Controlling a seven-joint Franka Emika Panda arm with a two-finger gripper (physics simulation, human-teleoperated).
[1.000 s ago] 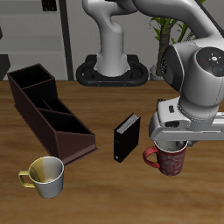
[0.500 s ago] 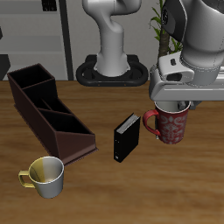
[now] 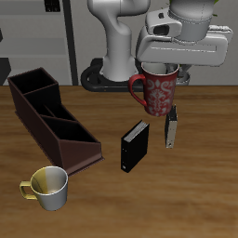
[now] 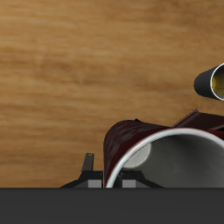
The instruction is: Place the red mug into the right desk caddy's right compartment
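The red mug, dark red with a pale floral pattern, hangs in the air above the table, behind the small black box, with its handle toward the caddy. My gripper is shut on its rim from above. The right desk caddy, a long dark brown wedge with several compartments, lies on the table well apart from the mug. In the wrist view the mug's grey inside and pale rim fill the frame close to my fingers, with an end of the caddy beyond it.
A small black box stands between the caddy and the mug. A thin grey upright item stands just below the mug. A yellow-and-cream mug sits near the table's front edge, also seen in the wrist view. The robot base is behind.
My gripper has lifted the red mug off the table and carried it up and toward the caddy's side. The thin grey item has come into view behind where the mug stood.
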